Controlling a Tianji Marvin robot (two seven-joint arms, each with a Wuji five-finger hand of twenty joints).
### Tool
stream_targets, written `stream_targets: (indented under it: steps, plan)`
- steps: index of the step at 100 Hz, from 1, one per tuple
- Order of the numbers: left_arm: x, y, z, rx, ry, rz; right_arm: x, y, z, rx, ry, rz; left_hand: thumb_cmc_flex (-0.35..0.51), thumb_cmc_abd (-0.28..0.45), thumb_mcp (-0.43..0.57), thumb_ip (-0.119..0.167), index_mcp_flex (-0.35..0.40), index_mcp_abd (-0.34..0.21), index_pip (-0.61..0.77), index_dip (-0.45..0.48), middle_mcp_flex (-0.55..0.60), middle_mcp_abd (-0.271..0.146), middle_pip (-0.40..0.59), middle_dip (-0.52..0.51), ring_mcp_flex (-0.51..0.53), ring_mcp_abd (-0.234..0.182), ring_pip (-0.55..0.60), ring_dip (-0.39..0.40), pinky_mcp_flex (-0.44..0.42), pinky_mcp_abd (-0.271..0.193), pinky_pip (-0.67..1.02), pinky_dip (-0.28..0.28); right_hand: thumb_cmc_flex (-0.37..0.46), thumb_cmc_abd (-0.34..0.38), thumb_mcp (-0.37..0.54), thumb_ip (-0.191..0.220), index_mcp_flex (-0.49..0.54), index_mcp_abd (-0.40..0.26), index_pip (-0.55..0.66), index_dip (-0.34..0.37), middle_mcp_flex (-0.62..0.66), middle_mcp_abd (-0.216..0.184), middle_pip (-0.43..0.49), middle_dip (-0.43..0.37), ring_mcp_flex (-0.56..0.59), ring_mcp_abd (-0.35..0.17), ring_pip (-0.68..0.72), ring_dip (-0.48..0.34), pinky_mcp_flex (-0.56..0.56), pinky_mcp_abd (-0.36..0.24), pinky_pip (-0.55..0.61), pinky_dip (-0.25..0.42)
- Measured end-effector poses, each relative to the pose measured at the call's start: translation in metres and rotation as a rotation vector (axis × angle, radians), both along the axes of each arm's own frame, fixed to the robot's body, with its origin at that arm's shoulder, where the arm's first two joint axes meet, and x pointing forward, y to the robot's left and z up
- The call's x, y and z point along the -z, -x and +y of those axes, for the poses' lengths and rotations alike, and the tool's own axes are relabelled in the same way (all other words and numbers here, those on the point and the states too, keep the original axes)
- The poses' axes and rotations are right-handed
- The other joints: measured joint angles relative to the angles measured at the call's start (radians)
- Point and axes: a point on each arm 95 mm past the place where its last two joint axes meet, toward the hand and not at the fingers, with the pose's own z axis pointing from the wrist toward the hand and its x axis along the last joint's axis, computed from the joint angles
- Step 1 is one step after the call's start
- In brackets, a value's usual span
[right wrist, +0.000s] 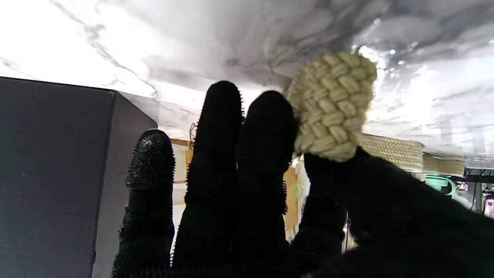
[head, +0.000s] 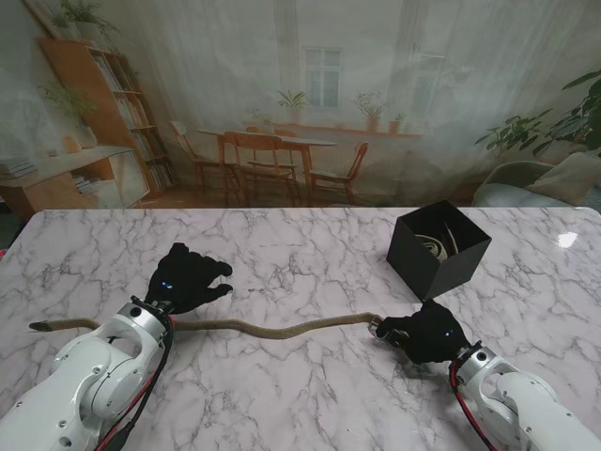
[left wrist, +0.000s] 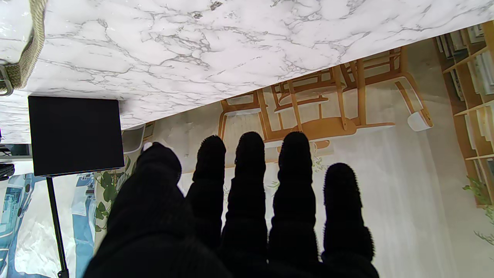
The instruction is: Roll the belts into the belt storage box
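White marble-patterned table [head: 310,376]; black square open-topped storage box [head: 438,248] stands near its far right corner, a coiled belt inside; long tan braided belt [head: 272,329] lies across the near middle; left hand [head: 191,277] released, fingers spread; right hand [head: 424,332] pinches the belt's buckle end.

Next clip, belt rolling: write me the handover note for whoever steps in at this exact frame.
Left hand: open, fingers spread, above the table beside the belt, holding nothing.
Right hand: shut on the braided belt at its buckle end; the right wrist view shows that end pinched at the fingertips.
The belt lies stretched flat across the marble table, not yet rolled.
The black storage box stands farther from me than the right hand, with one coiled belt already inside.
Left: roll this belt and put it in the box.
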Motion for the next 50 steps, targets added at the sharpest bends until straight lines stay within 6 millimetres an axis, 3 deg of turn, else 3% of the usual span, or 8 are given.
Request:
stream_targets:
  steps: [6, 11, 18, 22, 32, 50]
  plan:
    - [0.000, 0.000, 0.000, 0.000, 0.000, 0.000, -0.001, 0.000, 0.001, -0.008, 0.003, 0.006, 0.000, 0.000, 0.000, 0.000, 0.000, 0.000, 0.000, 0.000, 0.000, 0.000, 0.000, 0.000, 0.000, 0.000, 0.000, 0.000, 0.000, 0.000, 0.000, 0.000, 0.000, -0.004, -0.009, -0.064, 0.104, 0.011, 0.086, -0.094, 0.003, -0.016, -0.035, -0.029, -0.001, -0.014, -0.008, -0.005, 0.001, -0.007, 0.000, 0.000]
    - [0.000, 0.000, 0.000, 0.000, 0.000, 0.001, -0.003, 0.000, 0.001, -0.015, 0.009, 0.023, 0.000, 0.000, 0.000, 0.000, 0.000, 0.000, 0.000, 0.000, 0.000, 0.000, 0.000, 0.000, 0.000, 0.000, 0.000, 0.000, 0.000, 0.000, 0.000, 0.000, -0.003, -0.022, -0.024, -0.092, 0.150, 0.103, 0.134, -0.170, 0.012, -0.033, -0.084, -0.065, -0.002, -0.031, -0.010, -0.024, 0.014, -0.031, 0.006, 0.000]
    - [0.000, 0.000, 0.000, 0.000, -0.001, 0.003, -0.005, -0.001, 0.001, -0.023, 0.022, 0.062, 0.000, 0.000, 0.000, 0.000, 0.000, 0.000, 0.000, 0.000, 0.000, 0.000, 0.000, 0.000, 0.000, 0.000, 0.000, 0.000, 0.000, 0.000, 0.000, 0.000, -0.023, -0.018, -0.040, -0.100, 0.192, 0.171, 0.141, -0.232, 0.013, -0.048, -0.131, -0.117, -0.012, -0.045, -0.036, -0.048, 0.021, -0.051, 0.012, 0.001]
    - [0.000, 0.000, 0.000, 0.001, -0.001, 0.004, -0.007, -0.002, 0.002, -0.027, 0.024, 0.079, 0.000, 0.000, 0.000, 0.000, 0.000, 0.000, 0.000, 0.000, 0.000, 0.000, 0.000, 0.000, 0.000, 0.000, 0.000, 0.000, 0.000, 0.000, 0.000, 0.000, -0.082, -0.022, -0.040, -0.100, 0.223, 0.210, 0.114, -0.239, 0.014, -0.053, -0.158, -0.147, -0.021, -0.052, -0.048, -0.067, 0.022, -0.057, 0.016, 0.004]
    - [0.000, 0.000, -0.001, 0.002, -0.003, 0.005, -0.013, -0.003, 0.005, -0.033, 0.035, 0.105, 0.000, 0.000, 0.000, 0.000, 0.000, 0.000, 0.000, 0.000, 0.000, 0.000, 0.000, 0.000, 0.000, 0.000, 0.000, 0.000, 0.000, 0.000, 0.000, 0.000, -0.194, -0.019, -0.059, 0.004, 0.272, 0.289, 0.006, -0.088, 0.015, -0.060, -0.227, -0.197, -0.057, -0.066, -0.075, -0.102, 0.012, -0.068, 0.016, 0.012]
    - [0.000, -0.001, -0.001, 0.003, 0.002, 0.008, -0.028, -0.003, 0.009, -0.060, 0.111, 0.227, 0.000, 0.000, 0.000, 0.000, 0.000, 0.000, 0.000, 0.000, 0.000, 0.000, 0.000, 0.000, 0.000, 0.000, 0.000, 0.000, 0.000, 0.000, 0.000, 0.000, -0.225, -0.008, -0.098, 0.036, 0.209, 0.436, -0.067, 0.009, -0.025, -0.075, -0.358, -0.256, -0.158, -0.094, -0.135, -0.148, -0.043, -0.078, -0.003, 0.012]
